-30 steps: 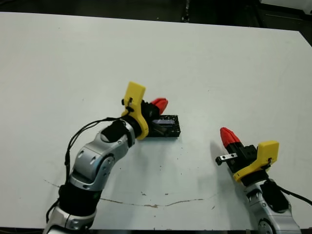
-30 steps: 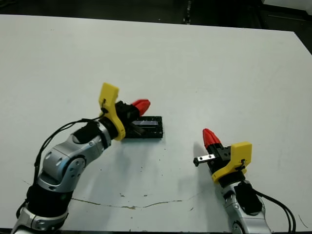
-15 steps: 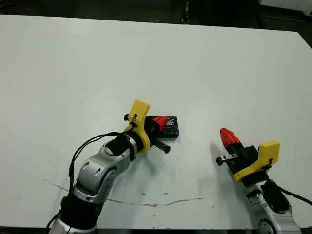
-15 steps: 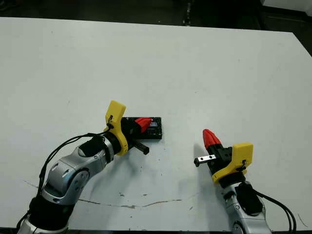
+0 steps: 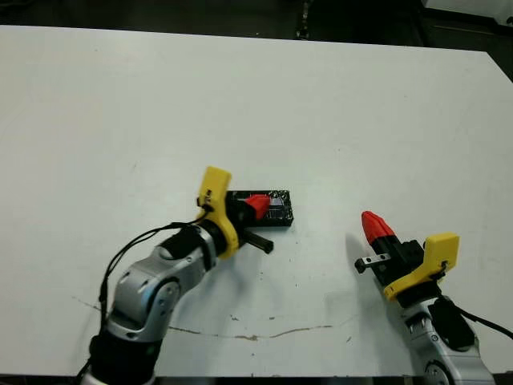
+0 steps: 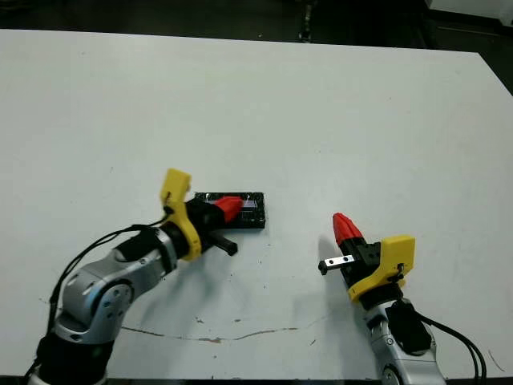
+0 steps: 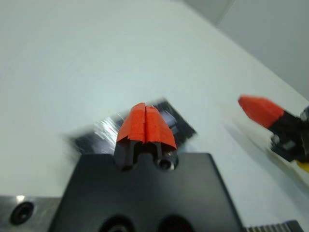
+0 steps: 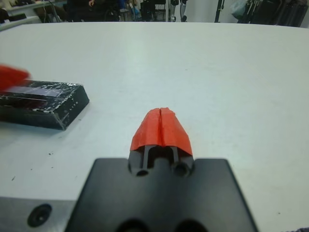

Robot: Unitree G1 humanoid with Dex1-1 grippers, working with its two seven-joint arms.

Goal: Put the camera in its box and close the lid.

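The left tool (image 5: pixel 256 203), pinched empty, has slid back just above the lid (image 5: pixel 276 206); right tool (image 5: pixel 375 224) pinched empty too.

Over the last second the left tool (image 5: pixel 256 203) has dropped from over the 12 o'clock edge of the black lid (image 5: pixel 276 207) to just above its top, red tips pressed together, while its yellow wrist block (image 5: pixel 215 192) moved toward 6 o'clock.
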